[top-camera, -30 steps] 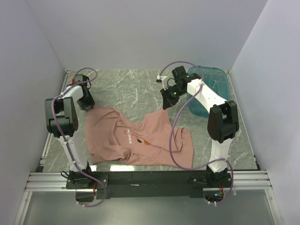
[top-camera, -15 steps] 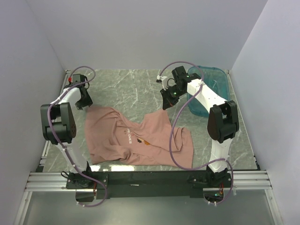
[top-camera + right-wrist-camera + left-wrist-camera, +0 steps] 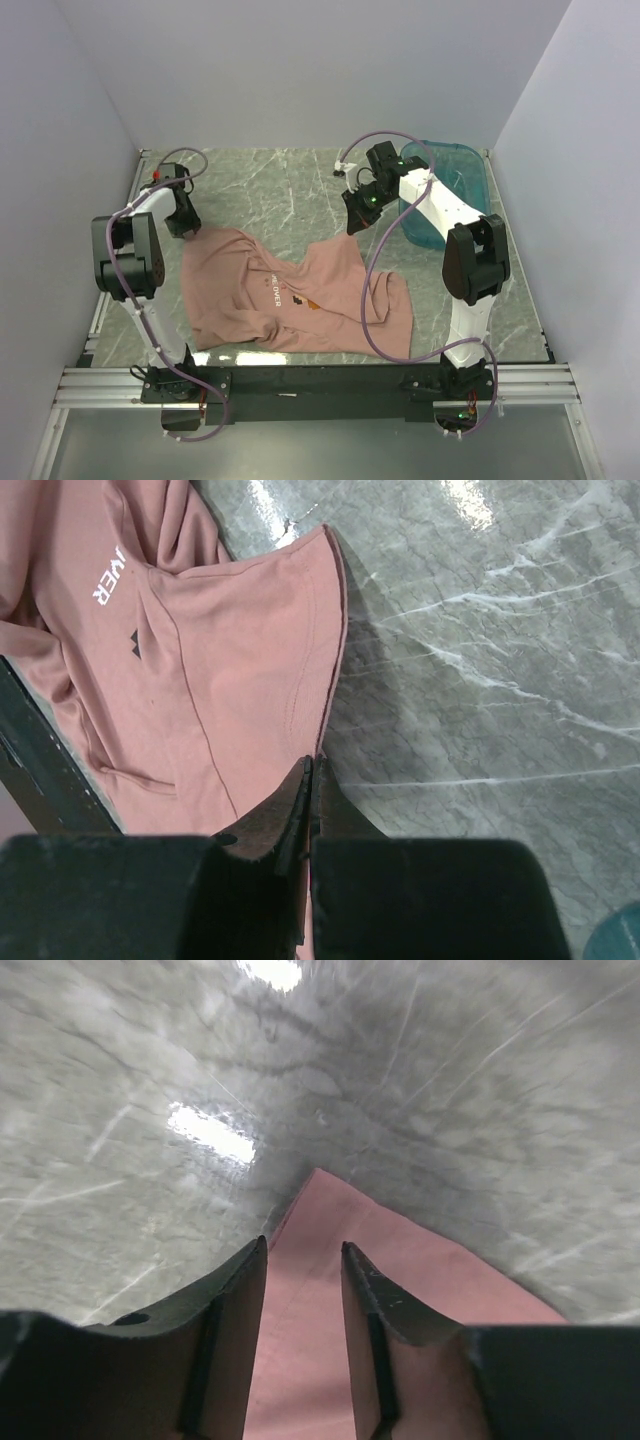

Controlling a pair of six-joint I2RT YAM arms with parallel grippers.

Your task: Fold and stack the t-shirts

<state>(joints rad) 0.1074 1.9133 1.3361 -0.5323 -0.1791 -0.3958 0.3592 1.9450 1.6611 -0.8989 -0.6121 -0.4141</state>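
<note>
One salmon-pink t-shirt (image 3: 250, 300) lies spread and rumpled on the marble table, its white chest print (image 3: 276, 286) facing up. My left gripper (image 3: 185, 226) is down at the shirt's far-left corner. In the left wrist view its jaws (image 3: 303, 1250) stand apart astride that pointed corner (image 3: 420, 1260), with the fabric flat on the table between them. My right gripper (image 3: 352, 222) is at the shirt's far-right edge. In the right wrist view it (image 3: 312, 760) is shut on the hem of the t-shirt (image 3: 230, 650), with pink cloth showing between the jaws.
A translucent teal tub (image 3: 447, 196) stands at the back right behind the right arm; its corner (image 3: 625, 935) shows in the right wrist view. Grey walls close in the table (image 3: 280, 185) on three sides. The right arm's purple cable hangs over the shirt's right part.
The left arm moved only slightly, and its gripper is still at the shirt corner. The right arm and the shirt have not moved.
</note>
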